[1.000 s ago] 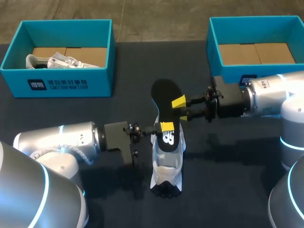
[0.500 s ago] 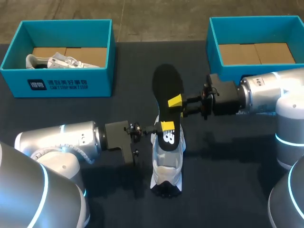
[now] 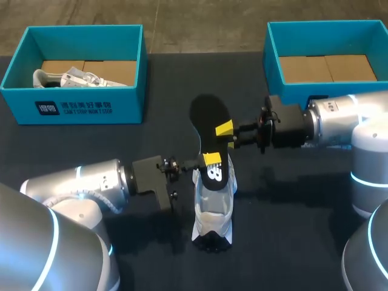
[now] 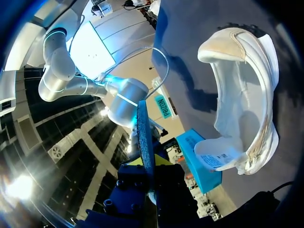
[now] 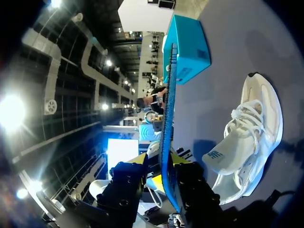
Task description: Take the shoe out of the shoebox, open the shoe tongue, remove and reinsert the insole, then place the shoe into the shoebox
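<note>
A: Insole location?
B: Black insole (image 3: 209, 118) is up over the white shoe (image 3: 213, 209), at its toe end.
A: Grippers?
B: Left gripper (image 3: 211, 160) and right gripper (image 3: 225, 129) both pinch the insole above the shoe.

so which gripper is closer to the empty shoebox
Right. The right gripper grips the insole mid-length, a short way off the empty shoebox's front corner. The left gripper grips the insole's lower end at the shoe's opening, farther from that box.
</note>
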You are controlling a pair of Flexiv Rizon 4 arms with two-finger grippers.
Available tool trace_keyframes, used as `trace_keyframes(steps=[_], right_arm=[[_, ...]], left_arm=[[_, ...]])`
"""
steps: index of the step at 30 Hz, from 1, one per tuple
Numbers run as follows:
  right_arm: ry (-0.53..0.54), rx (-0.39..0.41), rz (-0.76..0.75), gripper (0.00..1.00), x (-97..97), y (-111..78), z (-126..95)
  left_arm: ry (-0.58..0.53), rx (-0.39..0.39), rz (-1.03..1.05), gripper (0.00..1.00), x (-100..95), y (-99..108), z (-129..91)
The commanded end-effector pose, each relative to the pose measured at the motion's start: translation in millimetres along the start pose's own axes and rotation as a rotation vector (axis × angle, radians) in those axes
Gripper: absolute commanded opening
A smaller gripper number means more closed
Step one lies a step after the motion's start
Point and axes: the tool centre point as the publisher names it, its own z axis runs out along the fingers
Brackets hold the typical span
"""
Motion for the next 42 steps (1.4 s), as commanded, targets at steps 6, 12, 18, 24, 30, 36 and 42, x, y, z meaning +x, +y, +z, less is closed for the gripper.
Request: trace_keyframes(steps=[6, 12, 18, 24, 30, 36, 42], right_arm=[[0.007, -0.018, -0.002, 0.09, -1.9, -0.4, 0], [0.009, -0.025, 0.0, 0.0, -2.9, 0.0, -1], [0.009, -0.03, 0.001, 0.0, -4.8, -0.7, -2], [0.007, -0.038, -0.005, 0.0, -5.5, -2.5, -7], [-0.004, -0.05, -0.003, 0.0, -12.6, -3.9, -15], [0.001, -0.051, -0.001, 0.0, -17.5, -7.0, -17], [0.018, -0.039, 0.007, 0.0, -18.9, -8.1, -16]], left_arm=[[-0.004, -0.016, 0.002, 0.0, -1.3, -2, 2], [-0.006, -0.014, -0.007, 0.0, -0.8, -3, 4], [0.006, -0.02, -0.033, 1.0, -4.4, -6, 0], [0.044, -0.01, -0.081, 1.0, -18.7, -2, -23], [0.137, 0.054, -0.115, 1.0, -38.3, 4, -51], [0.262, 0.077, -0.15, 1.0, -43.4, 14, -70], [0.47, 0.171, -0.157, 1.0, -51.9, 30, -78]])
